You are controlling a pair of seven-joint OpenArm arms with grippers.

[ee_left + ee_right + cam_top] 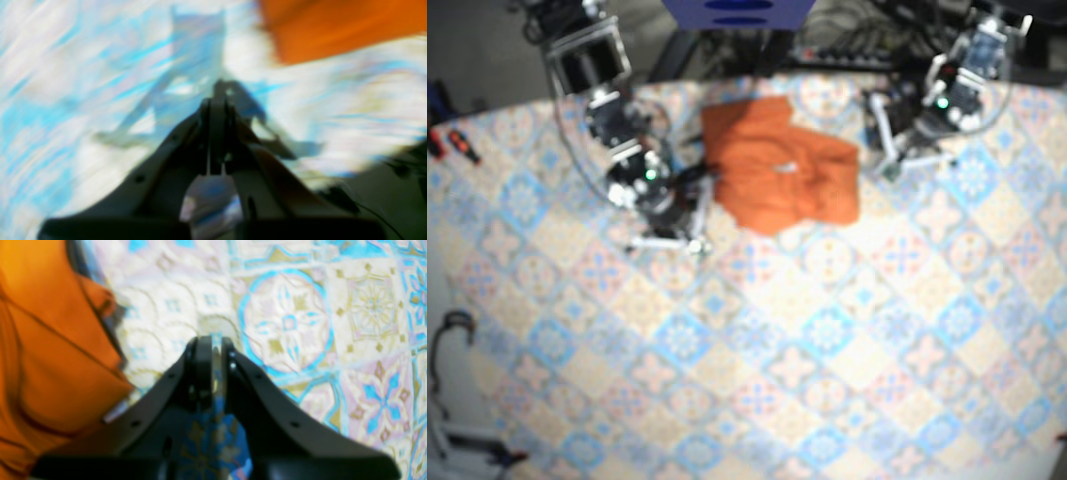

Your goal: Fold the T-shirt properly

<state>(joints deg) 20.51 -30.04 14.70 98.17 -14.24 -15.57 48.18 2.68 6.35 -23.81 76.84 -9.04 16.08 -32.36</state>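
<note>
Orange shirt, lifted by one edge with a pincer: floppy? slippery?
Likely floppy: the shirt lies crumpled with soft creases, so a lifted edge would probably sag. Probably light: thin cloth, lying low. Pushed, it may bunch rather than slide on the tablecloth.

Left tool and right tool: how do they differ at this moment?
The left tool is seen through heavy motion blur; the right tool shows fairly sharp. The T-shirt lies ahead of the left tool, upper right in its view, but close beside the right tool, on its view's left. Both look shut and empty over the patterned tablecloth.
</note>
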